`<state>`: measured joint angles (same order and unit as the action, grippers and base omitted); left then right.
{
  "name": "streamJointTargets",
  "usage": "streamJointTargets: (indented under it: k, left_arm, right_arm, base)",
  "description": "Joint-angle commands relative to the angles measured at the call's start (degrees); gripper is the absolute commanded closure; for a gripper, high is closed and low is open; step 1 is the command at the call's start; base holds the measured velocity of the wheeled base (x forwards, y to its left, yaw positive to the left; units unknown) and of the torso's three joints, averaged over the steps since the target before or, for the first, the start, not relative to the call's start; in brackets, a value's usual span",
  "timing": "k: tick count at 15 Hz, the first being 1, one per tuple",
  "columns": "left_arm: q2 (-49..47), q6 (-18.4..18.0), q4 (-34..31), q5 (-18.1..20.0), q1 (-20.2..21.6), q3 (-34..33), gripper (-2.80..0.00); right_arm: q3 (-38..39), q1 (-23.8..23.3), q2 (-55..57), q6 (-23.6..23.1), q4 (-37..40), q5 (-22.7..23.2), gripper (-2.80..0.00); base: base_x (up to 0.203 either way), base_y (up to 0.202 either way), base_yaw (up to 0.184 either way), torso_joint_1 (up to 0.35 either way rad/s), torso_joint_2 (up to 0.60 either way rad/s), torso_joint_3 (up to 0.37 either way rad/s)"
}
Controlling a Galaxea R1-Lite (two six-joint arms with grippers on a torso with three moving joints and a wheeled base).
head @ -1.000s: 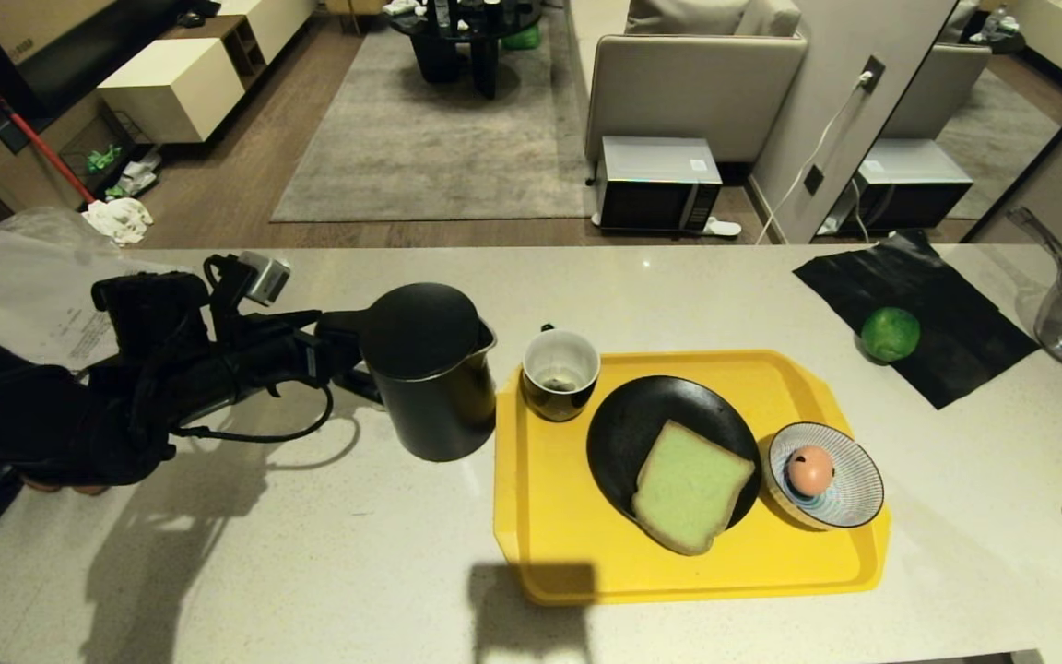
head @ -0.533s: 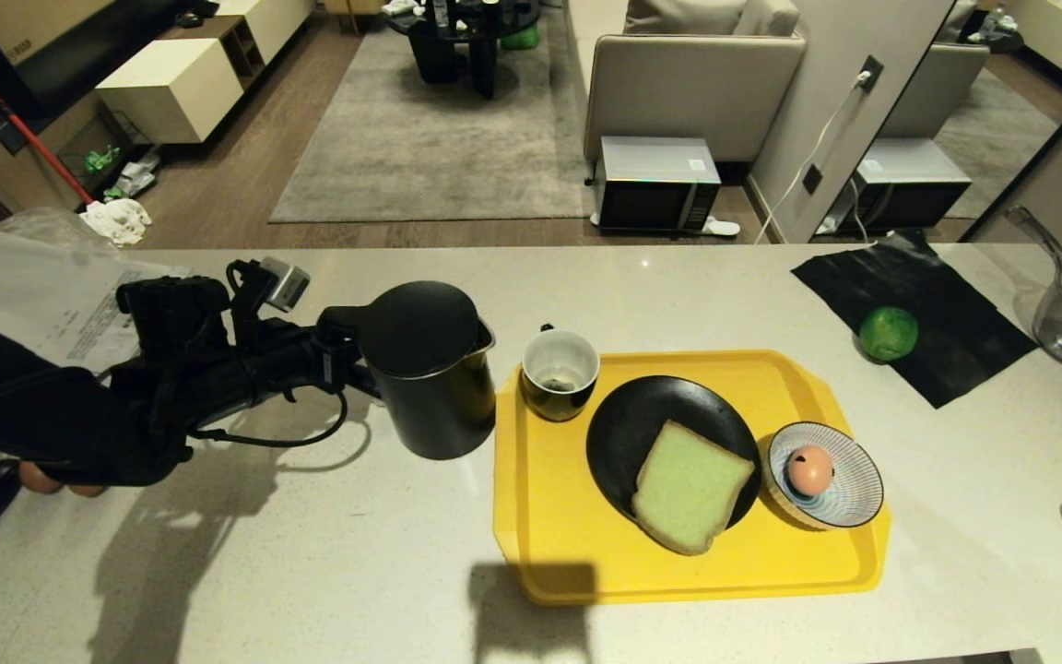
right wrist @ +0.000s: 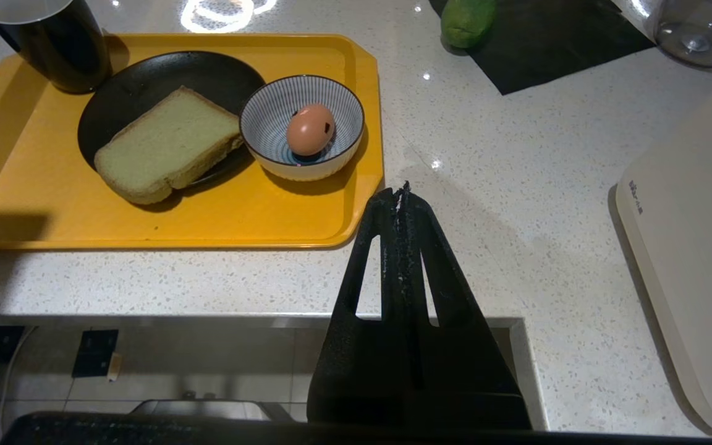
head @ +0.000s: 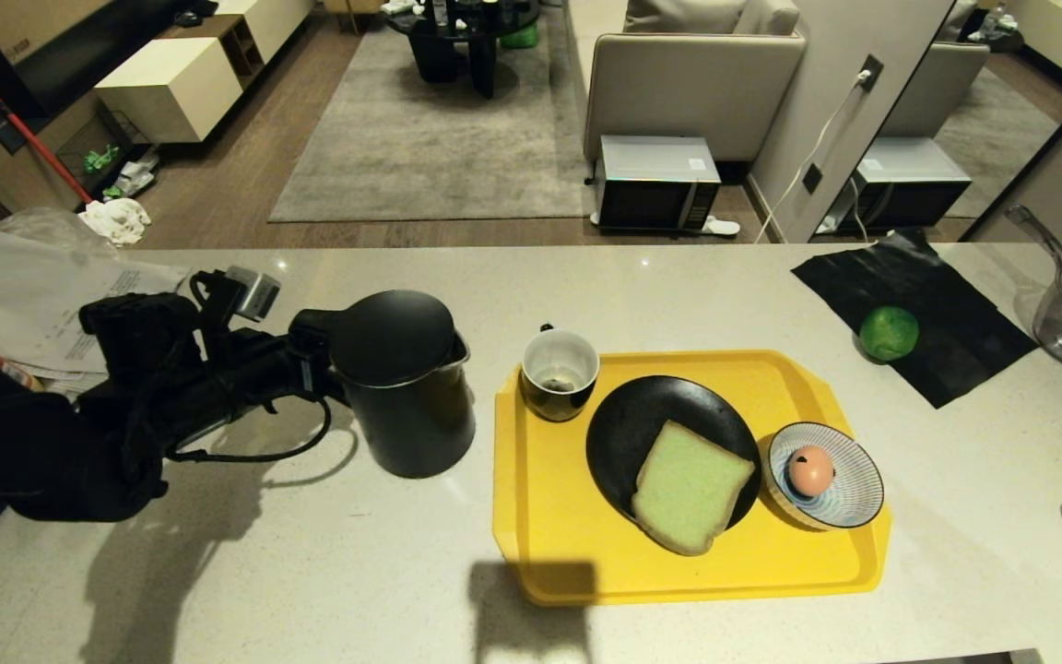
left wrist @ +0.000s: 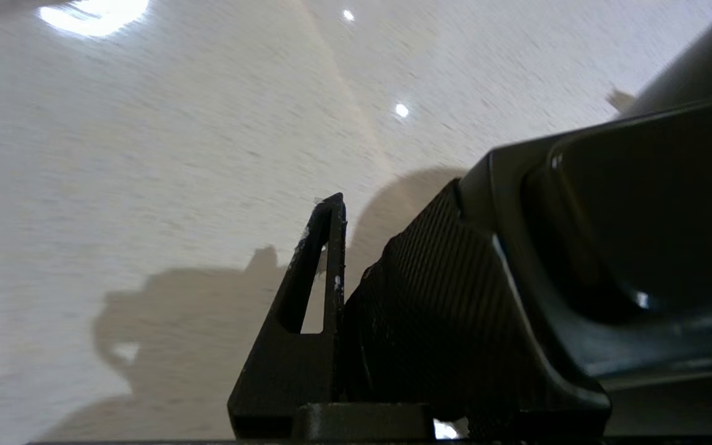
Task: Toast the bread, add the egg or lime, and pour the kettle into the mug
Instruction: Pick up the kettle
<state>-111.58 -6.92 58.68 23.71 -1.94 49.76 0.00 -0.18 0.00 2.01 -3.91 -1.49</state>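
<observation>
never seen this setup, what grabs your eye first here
The bright yellow tray at the counter's middle stands out, carrying the bread on a black plate, the egg in a striped bowl and the mug at its far left corner. Left of it, the left gripper clamps the handle of the black kettle. The lime sits far right on a black sheet.

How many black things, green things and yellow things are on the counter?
Black: 4 - kettle, mug, plate, cloth
Green: 2 - lime, bread
Yellow: 1 - tray
Total: 7
</observation>
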Motion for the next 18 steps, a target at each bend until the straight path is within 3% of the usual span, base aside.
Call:
streamJointTargets:
  k: [1,5,11,18]
  left_arm:
    - [1.8,0.5,3.9,-0.8,1.9,-1.4,0.0]
    - [5.9,3.6,4.5,-2.4,2.7,-1.3,0.0]
    - [8.8,3.1,-0.1,-2.9,3.3,3.0,0.0]
    - [7.6,-2.3,-23.7,-2.9,2.6,25.5,0.0]
  right_arm:
    - [1.5,0.0,0.1,0.0,0.0,0.0,0.0]
    - [1.5,0.0,0.1,0.0,0.0,0.0,0.0]
    - [1.5,0.0,0.1,0.0,0.0,0.0,0.0]
    - [1.5,0.0,0.1,0.0,0.0,0.0,0.0]
  base:
    - [0.0,0.0,0.0,0.0,0.0,0.0]
    - [0.0,0.0,0.0,0.0,0.0,0.0]
    - [0.0,0.0,0.0,0.0,0.0,0.0]
    - [0.0,0.0,0.0,0.0,0.0,0.0]
